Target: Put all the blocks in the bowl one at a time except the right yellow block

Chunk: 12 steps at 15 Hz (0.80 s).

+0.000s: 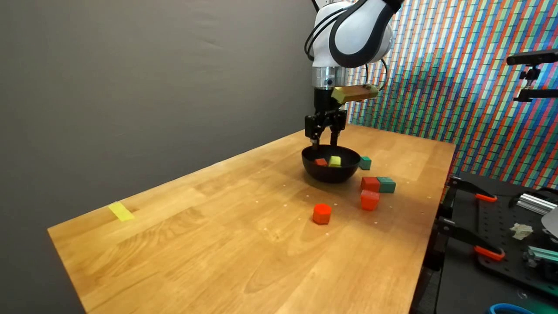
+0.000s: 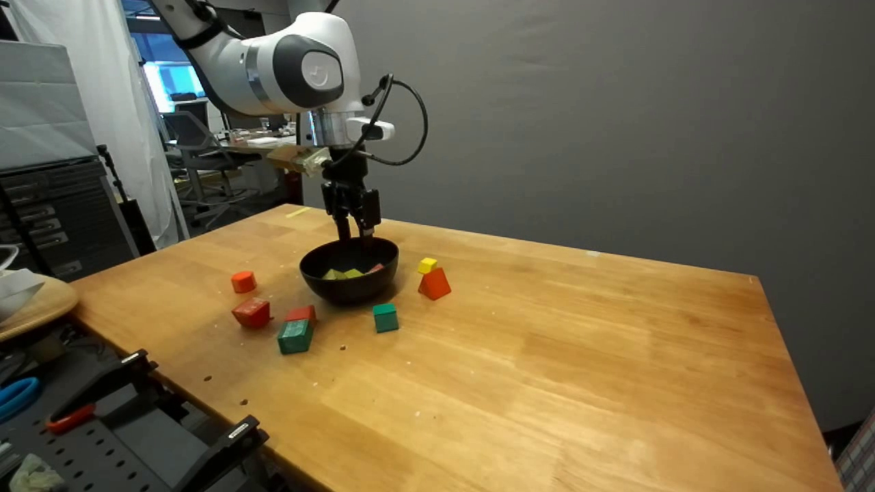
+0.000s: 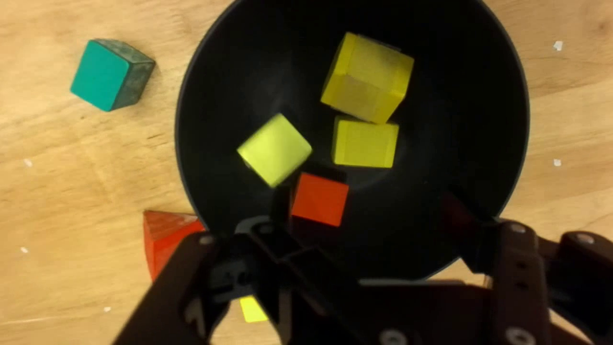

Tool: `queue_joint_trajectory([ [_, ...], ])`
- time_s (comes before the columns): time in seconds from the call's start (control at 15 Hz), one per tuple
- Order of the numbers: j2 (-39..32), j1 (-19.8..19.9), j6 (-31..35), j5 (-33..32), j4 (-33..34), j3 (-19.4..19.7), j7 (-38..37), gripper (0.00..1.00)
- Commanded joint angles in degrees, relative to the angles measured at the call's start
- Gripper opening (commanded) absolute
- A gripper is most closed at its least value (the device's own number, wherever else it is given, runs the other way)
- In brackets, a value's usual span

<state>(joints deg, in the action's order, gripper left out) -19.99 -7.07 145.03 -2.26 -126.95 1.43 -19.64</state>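
The black bowl (image 1: pixel 329 176) stands on the table; it also shows in an exterior view (image 2: pixel 348 292) and the wrist view (image 3: pixel 225 76). Inside lie a red block (image 3: pixel 320 199) and three yellow blocks (image 3: pixel 275 150). My gripper (image 1: pixel 324 145) is over the bowl's wall-side part, fingers apart and empty; in the wrist view (image 3: pixel 371 211) the red block lies below, near one finger. Outside the bowl are a yellow block (image 2: pixel 428 265) beside an orange-red block (image 2: pixel 435 283), a teal block (image 2: pixel 386 318), touching teal (image 2: pixel 295 337) and red (image 2: pixel 301 313) blocks, another red block (image 2: pixel 252 313) and an orange block (image 2: pixel 243 281).
A flat yellow tape strip (image 1: pixel 121 211) is stuck near the table's wall-side edge. A grey wall (image 1: pixel 152 87) runs along that side. Black clamps with orange grips (image 1: pixel 473 242) and a dark side table lie beyond the opposite edge.
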Motion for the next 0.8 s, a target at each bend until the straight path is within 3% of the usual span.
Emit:
queue_joint_trajectory([
  [0.0, 0.02, -0.07, -0.12, 0.05, 0.11, -0.08, 0.07, 1.0],
  [0.13, 3.11, -1.21, -1.71, -1.51, -1.81, -0.21, -0.12, 0.97],
  [0.47, 9.21, -6.42, -0.54, -10.47, -6.05, -1.47, -3.03, 1.0],
  [0.6, 10.18, -7.38, -0.95, -10.24, -6.75, -4.47, -0.06, 1.0],
  [0.73, 10.99, -7.22, 0.01, -5.72, -8.28, -8.69, 5.99, 1.0],
])
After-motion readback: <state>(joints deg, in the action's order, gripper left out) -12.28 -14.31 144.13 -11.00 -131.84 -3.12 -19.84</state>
